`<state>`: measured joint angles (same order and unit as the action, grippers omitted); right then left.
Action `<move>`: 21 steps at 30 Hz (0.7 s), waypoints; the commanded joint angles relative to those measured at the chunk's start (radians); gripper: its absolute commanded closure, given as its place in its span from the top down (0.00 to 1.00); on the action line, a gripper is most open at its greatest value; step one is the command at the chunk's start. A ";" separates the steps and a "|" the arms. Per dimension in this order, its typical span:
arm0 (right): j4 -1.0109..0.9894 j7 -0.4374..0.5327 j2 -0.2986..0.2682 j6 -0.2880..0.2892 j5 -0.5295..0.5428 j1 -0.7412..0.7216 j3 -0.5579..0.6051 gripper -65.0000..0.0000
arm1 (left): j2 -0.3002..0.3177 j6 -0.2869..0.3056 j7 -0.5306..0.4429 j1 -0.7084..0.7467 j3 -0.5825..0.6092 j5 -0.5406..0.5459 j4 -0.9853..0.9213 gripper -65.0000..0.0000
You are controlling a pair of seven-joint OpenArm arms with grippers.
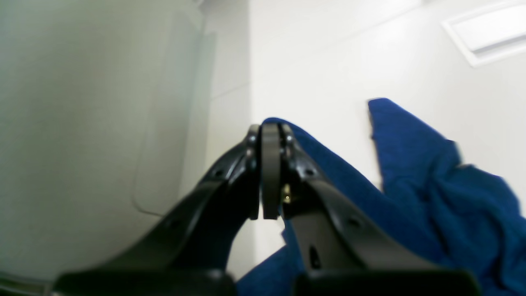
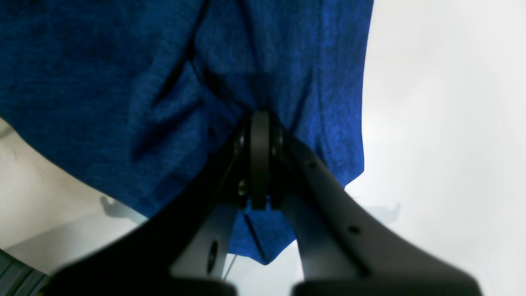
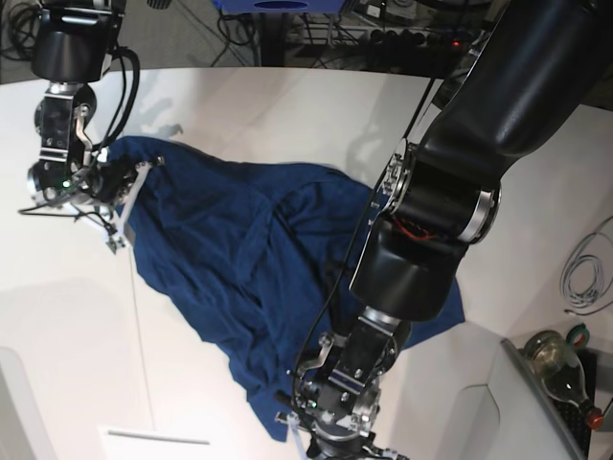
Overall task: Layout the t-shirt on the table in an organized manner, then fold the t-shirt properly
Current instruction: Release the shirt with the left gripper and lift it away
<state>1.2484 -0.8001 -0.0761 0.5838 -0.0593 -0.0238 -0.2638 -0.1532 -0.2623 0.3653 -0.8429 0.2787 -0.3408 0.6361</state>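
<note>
The blue shirt (image 3: pixel 239 259) lies in a wrinkly heap on the white table (image 3: pixel 287 105), spread from about 10 o'clock in the base view down to about 5 o'clock. The right arm is at the 9 o'clock side of that view. It comes down from the top corner and bends in toward the cloth. Its gripper (image 3: pixel 129 187) sits at the shirt's upper edge. In the right wrist view the right gripper (image 2: pixel 260 119) has its jaws pressed tight together, and the blue cloth bunches up right at the tips, so it is pinching the shirt (image 2: pixel 123 82). The cloth fans out from the tips and hangs over the table (image 2: pixel 444 102). The left arm is big and black and reaches from the 1 o'clock corner of the base view down to 6 o'clock, crossing over the shirt. Its gripper (image 3: pixel 330 426) is at the shirt's lower edge. In the left wrist view the left gripper (image 1: pixel 270 129) is also squeezed tight, and a bit of the shirt (image 1: pixel 431 185) peeks out just past the tips, so it looks like it has hold of an edge. More blue cloth lies rumpled at 3 o'clock of the fingers on the table (image 1: pixel 328 61). A coiled cable (image 3: pixel 586 273) and a bottle (image 3: pixel 560 359) lie at the 4 o'clock side of the base view.
</note>
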 commanded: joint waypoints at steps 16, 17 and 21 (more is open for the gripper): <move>0.000 -0.040 0.000 -0.003 -0.032 0.008 -0.001 0.00 | 0.000 -0.015 -0.210 -0.068 -0.012 0.036 -0.140 0.81; 0.000 -0.040 -0.001 -0.003 -0.032 0.008 -0.001 0.00 | 0.020 -0.015 -0.206 -0.049 -0.012 0.079 -0.091 0.74; 0.000 -0.040 -0.001 -0.003 -0.032 0.008 -0.001 0.00 | 0.168 -0.013 -0.094 0.124 0.003 0.190 0.209 0.47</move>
<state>1.2507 -0.7959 -0.0742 0.5838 -0.0559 -0.0193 -0.2646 0.0055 -0.2626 0.2802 -0.6998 0.2871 -0.1493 0.8471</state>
